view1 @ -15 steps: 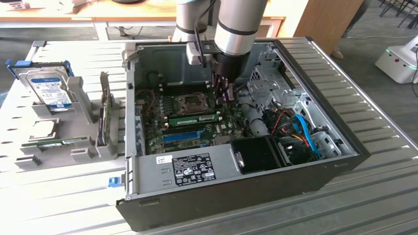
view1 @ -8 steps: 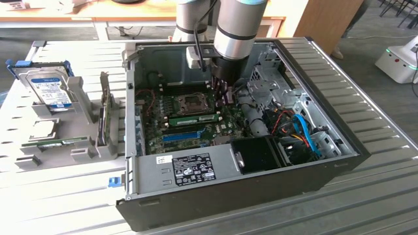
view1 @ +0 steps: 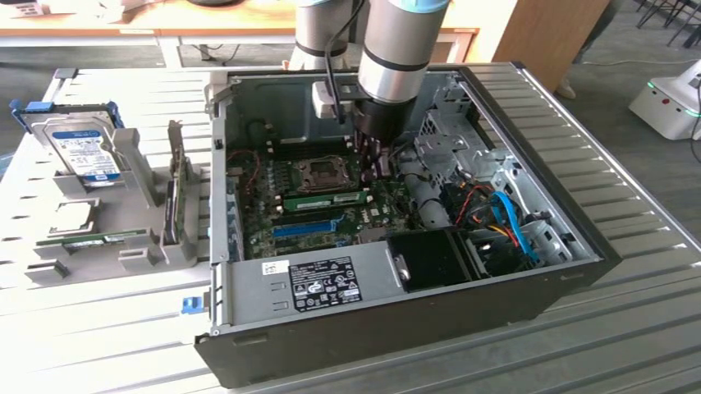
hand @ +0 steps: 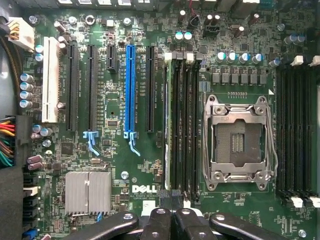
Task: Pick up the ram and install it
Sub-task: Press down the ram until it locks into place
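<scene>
Risk lay in seating: gripper [hand: 173, 216], jaws together, hung near ram [view1: 328, 199] at exterior view's centre; off-centre pressing could leave one end unlatched.

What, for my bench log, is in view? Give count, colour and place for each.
open black metal computer case: one, black, on the ribbed grey table.
green motherboard: one, green, inside the case.
long thin green ram stick: two, green, one in a motherboard slot, one in the grey holder, exterior view's left.
long blue plastic slot: one, blue, on the motherboard.
boxy hard drive with blue-white label: one, silver, in the grey holder, exterior view's left.
black robot hand: one, black, shut, over the motherboard.
</scene>
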